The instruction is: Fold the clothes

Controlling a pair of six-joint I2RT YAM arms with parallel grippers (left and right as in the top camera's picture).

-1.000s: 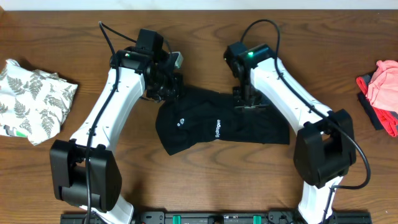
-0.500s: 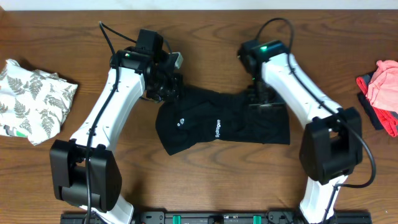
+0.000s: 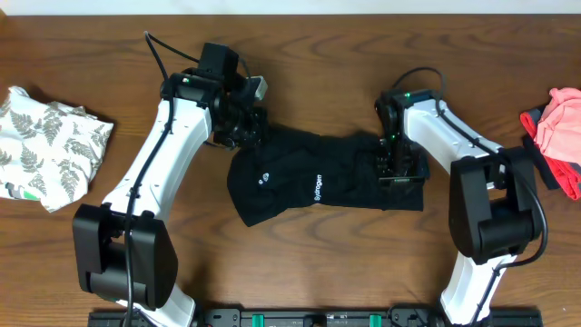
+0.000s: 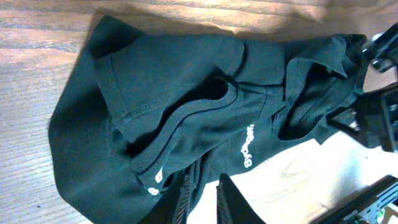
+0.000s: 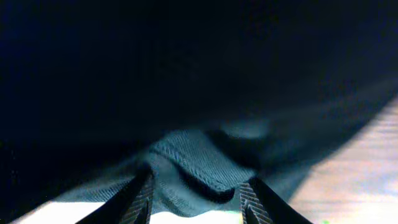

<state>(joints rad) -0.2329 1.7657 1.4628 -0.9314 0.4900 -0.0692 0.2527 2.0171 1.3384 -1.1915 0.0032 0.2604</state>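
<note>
Overhead view of a wood worktop. The black garment, w/ small white logos, lies crumpled at mid-worktop, roughly halfway btw the left and right edges. The left jaws hover slightly open above its corner toward the far-left side; the wrist cam shows no cloth btw the two tips. The right jaws sit on the garment's opposite end, standing apart w/ a ridge of fabric btw them. I can't tell if they're squeezing it or just straddling it.

Risks, as I judge them:
- If the right jaws aren't biting, any lift or pull leaves that end behind, and the garment stays on the table.
- If they've caught more than one layer, the fold drags a bunch along and comes out lumpy.
- Limp cloth may also slip from a shallow pinch.

Other clothes: a fern-print piece by the left edge. By the right edge, a pink piece and, touching it, a black red-trimmed piece. All are well apart from the jaws.

Surface: dark brown woodgrain, matte. Room: nothing visible except a pale strip past the far edge.
</note>
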